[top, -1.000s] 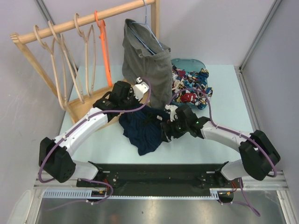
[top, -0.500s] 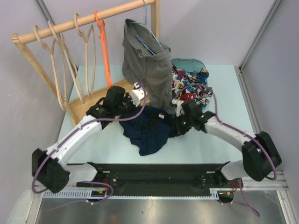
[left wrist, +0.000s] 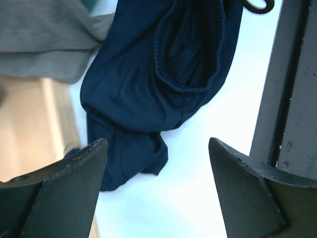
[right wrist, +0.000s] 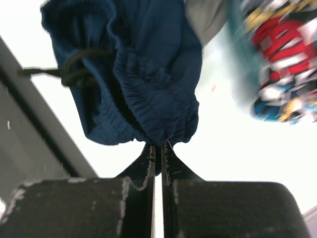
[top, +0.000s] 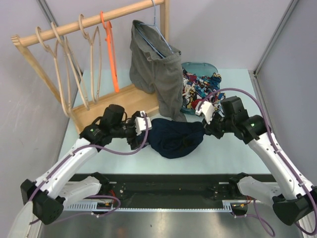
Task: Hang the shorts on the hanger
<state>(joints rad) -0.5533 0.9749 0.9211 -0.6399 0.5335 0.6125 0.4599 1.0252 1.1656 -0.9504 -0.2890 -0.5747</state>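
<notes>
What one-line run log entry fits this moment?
left end effector: open, empty | right end effector: shut on shorts | hanger: on rail, bare

Bright, even light, soft shadows; right wrist view's patterned clothes (right wrist: 282, 74) smear (motion blur).

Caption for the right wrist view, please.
Right gripper pinching the shorts by the elastic waistband, patterned clothes blurred behind.

Three pale wooden hangers (top: 80, 22), one orange hanger (top: 113, 59) and one blue wire hanger (top: 155, 14) are hanging on one wooden rail (top: 124, 11). One pair of navy shorts (top: 176, 139), one pair of grey shorts (top: 156, 69) and one teal bin (top: 198, 66) are showing.
</notes>
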